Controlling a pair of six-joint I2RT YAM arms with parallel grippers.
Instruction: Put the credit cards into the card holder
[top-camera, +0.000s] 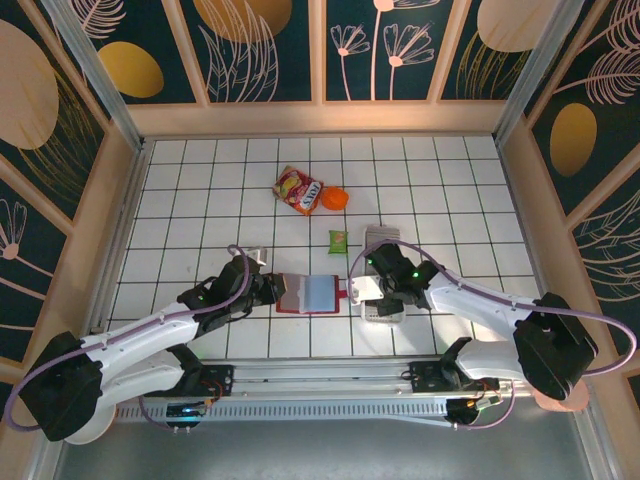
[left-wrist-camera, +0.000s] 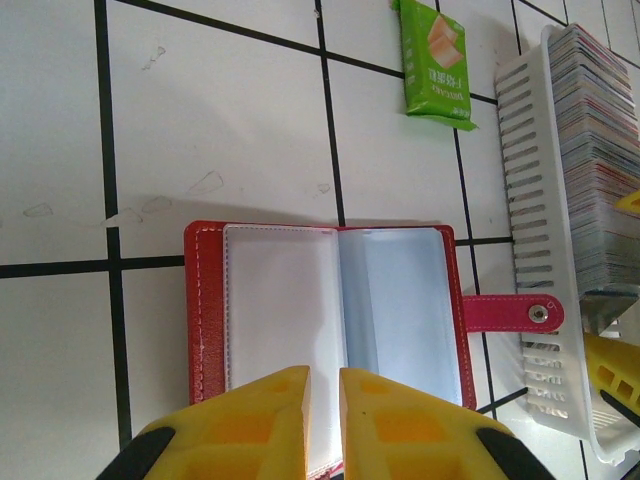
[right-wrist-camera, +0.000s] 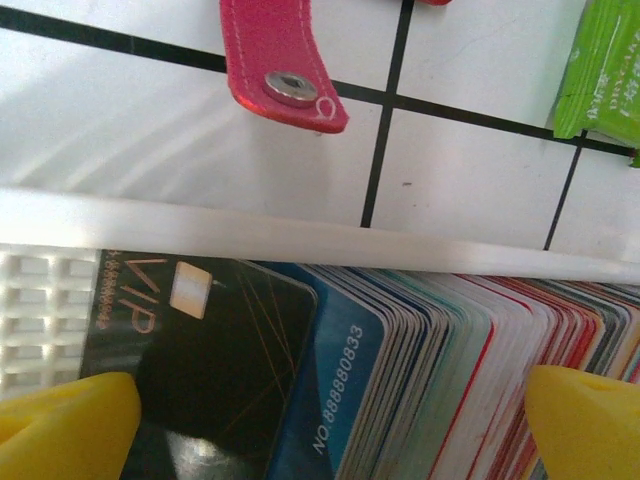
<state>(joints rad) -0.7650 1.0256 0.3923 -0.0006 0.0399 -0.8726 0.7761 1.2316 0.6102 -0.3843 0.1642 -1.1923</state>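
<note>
**A:** At the near edge of the card holder (left-wrist-camera: 330, 300), what is our left claw (left-wrist-camera: 324, 385) doing?

**B:** Its yellow fingers stand almost together, and the rim of one inner leaf runs into the narrow gap between them. We read that as a pinch on the holder. It pins the red wallet flat on the tiles, spread like a book, so the bluish pockets face up and stay put for loading.

**A:** Are the pockets filled?

**B:** Both open pages look bare to us. By our judgement the loading is not yet under way.

**A:** And to the right of the holder?

**B:** Its snap tab (left-wrist-camera: 515, 313) lies unfastened, pointing right and reaching to the white tray (left-wrist-camera: 525, 200), which sits just beside the holder. The credit cards (left-wrist-camera: 600, 130) stand on edge in that tray, packed tight in a long row. A green packet (left-wrist-camera: 435, 60) lies beyond the holder's far right corner, apart from everything, and we need not touch it.

**A:** So our right claw (right-wrist-camera: 330, 395) is over the tray?

**B:** Yes, on the holder's right, with its fingers spread wide, one at the near end of the stack, the other over the cards partway along. A black VIP card (right-wrist-camera: 190, 370) faces the left finger. Nothing is gripped. We would guess the wide stance is there to come down round the near part of the row, though peeling off a single card from so tight a pack looks tricky.
</note>
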